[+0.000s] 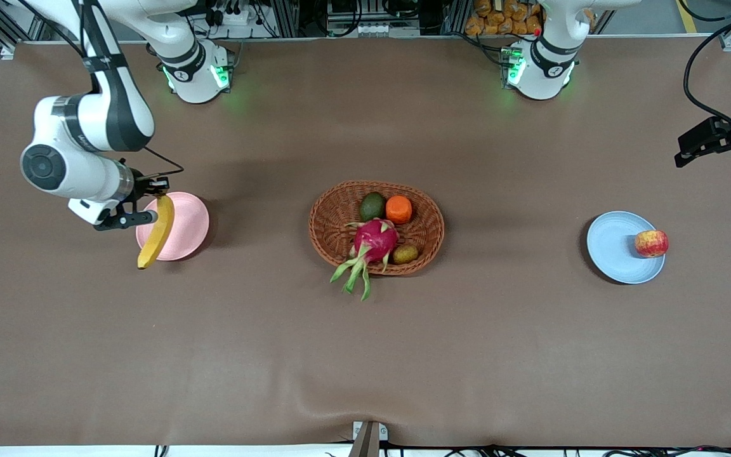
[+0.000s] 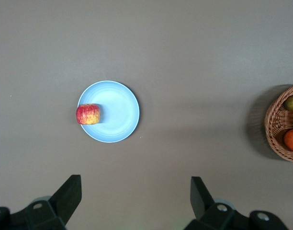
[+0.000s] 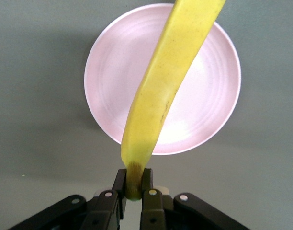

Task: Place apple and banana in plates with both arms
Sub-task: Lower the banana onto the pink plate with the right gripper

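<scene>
Two plates, one fruit apiece! The right hand (image 1: 150,200) is clamped on the stem end of the banana (image 1: 157,232), which hangs over the pink plate (image 1: 183,226) at the right arm's end of the desk (image 1: 365,343). The left hand (image 1: 714,145) hovers up high with fingers spread wide and nothing between them, above bare desk near the blue plate (image 1: 616,251). The apple (image 1: 651,243) sits on that plate's rim. Between the plates stands a wicker basket (image 1: 334,219) holding a dragon fruit (image 1: 375,240), an orange fruit (image 1: 398,209), an avocado (image 1: 372,206) and a kiwi (image 1: 405,254).
</scene>
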You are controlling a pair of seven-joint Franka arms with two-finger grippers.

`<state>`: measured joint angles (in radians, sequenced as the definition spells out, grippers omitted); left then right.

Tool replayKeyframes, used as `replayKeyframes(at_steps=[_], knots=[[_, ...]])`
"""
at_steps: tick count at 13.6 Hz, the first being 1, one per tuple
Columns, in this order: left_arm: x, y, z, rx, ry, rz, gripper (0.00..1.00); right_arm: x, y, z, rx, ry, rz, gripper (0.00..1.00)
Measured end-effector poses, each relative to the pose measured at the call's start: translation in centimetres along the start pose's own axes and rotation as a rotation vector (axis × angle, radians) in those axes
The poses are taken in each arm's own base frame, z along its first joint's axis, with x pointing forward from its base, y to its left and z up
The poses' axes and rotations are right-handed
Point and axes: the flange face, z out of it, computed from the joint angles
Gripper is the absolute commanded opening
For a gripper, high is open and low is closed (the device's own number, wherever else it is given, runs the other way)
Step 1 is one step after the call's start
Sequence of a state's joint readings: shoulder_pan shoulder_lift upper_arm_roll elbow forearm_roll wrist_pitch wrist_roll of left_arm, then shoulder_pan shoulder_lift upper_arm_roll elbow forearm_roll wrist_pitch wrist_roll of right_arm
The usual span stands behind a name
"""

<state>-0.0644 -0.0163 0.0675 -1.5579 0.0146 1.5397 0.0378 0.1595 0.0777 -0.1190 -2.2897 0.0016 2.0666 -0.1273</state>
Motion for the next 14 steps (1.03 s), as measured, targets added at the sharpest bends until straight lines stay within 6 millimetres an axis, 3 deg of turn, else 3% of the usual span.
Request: replayKeyframes(at_steps=[5, 12, 14], knots=[[0.0, 0.0, 0.0, 0.0, -0.001, 0.0, 1.0, -0.8, -0.5, 3.0, -0.003, -0.003, -0.011, 0.0], [0.0, 0.0, 0.1, 0.0, -0.001, 0.0, 1.0, -1.1, -0.8, 4.0, -0.002, -0.023, -0.018, 0.02], [0.0, 0.1, 0.1, 0.0, -0.001, 0.001, 1.0, -1.0, -0.9, 4.4, -0.002, -0.031, -0.019, 0.3]])
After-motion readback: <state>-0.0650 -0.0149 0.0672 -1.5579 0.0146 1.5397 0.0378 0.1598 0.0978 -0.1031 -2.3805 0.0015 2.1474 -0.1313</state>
